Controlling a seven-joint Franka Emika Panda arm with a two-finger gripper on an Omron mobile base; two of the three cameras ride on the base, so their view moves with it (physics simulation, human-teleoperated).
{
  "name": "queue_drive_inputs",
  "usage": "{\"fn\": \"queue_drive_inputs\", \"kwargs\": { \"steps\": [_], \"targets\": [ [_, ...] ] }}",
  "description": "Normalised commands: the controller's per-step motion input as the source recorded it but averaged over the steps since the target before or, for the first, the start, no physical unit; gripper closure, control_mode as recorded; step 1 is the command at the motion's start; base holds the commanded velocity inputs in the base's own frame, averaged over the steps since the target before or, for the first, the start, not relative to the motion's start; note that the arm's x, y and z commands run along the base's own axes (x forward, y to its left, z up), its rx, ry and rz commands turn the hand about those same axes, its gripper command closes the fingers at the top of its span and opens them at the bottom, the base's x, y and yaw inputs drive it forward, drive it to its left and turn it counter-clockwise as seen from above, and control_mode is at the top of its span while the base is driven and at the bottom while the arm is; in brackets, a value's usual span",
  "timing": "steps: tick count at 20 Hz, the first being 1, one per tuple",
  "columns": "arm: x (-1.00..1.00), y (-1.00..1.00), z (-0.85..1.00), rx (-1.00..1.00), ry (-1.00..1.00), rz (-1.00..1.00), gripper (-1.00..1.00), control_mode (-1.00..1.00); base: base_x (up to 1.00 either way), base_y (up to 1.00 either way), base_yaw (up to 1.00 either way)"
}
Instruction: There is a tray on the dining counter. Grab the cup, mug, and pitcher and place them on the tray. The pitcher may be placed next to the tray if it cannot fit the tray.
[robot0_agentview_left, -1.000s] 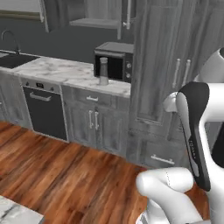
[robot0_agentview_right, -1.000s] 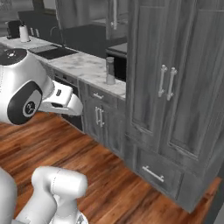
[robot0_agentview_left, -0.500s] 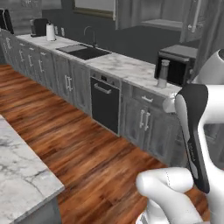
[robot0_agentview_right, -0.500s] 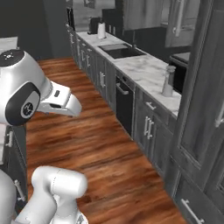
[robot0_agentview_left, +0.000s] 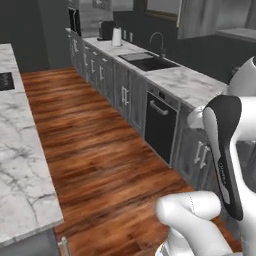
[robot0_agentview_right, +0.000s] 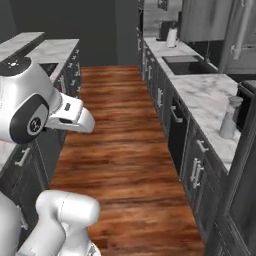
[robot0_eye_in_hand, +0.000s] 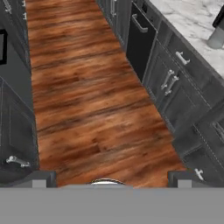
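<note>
Wooden plank floor (robot0_agentview_right: 120, 150) runs as an aisle between two runs of dark grey cabinets. Landmark taken: the black oven (robot0_agentview_right: 176, 134) set in the cabinet run under the marble table (robot0_agentview_right: 210, 105). The pitcher (robot0_agentview_right: 229, 118) stands upright on that table, just past the oven on the near side, close to the table's front; in the hand view it shows at the upper right corner (robot0_eye_in_hand: 217, 37). The sink (robot0_agentview_right: 187, 65) lies on the far side of the oven. The tool (robot0_eye_in_hand: 111, 178) is open, its tips wide apart, hanging over bare floor across from the oven, well apart from the pitcher, touching nothing. The dining counter (robot0_agentview_left: 20, 165) lies across the aisle from the oven.
</note>
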Motion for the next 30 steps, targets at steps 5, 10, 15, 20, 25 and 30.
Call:
{"fn": "queue_drive_inputs", "kwargs": {
  "steps": [5, 10, 15, 20, 25, 30],
  "targets": [
    [0.00, 0.00, 0.00, 0.00, 0.00, 0.00, -1.00, 1.00, 0.99, -0.05, 0.28],
    [0.00, 0.00, 0.00, 0.00, 0.00, 0.00, -1.00, 1.00, 1.00, 0.00, 0.09],
    [0.00, 0.00, 0.00, 0.00, 0.00, 0.00, -1.00, 1.00, 1.00, 0.02, 0.01],
    [0.00, 0.00, 0.00, 0.00, 0.00, 0.00, -1.00, 1.00, 0.87, -0.29, -0.21],
    [0.00, 0.00, 0.00, 0.00, 0.00, 0.00, -1.00, 1.00, 0.47, -0.38, -0.61],
    [0.00, 0.00, 0.00, 0.00, 0.00, 0.00, -1.00, 1.00, 0.25, -0.38, -0.76]
  ]
}}
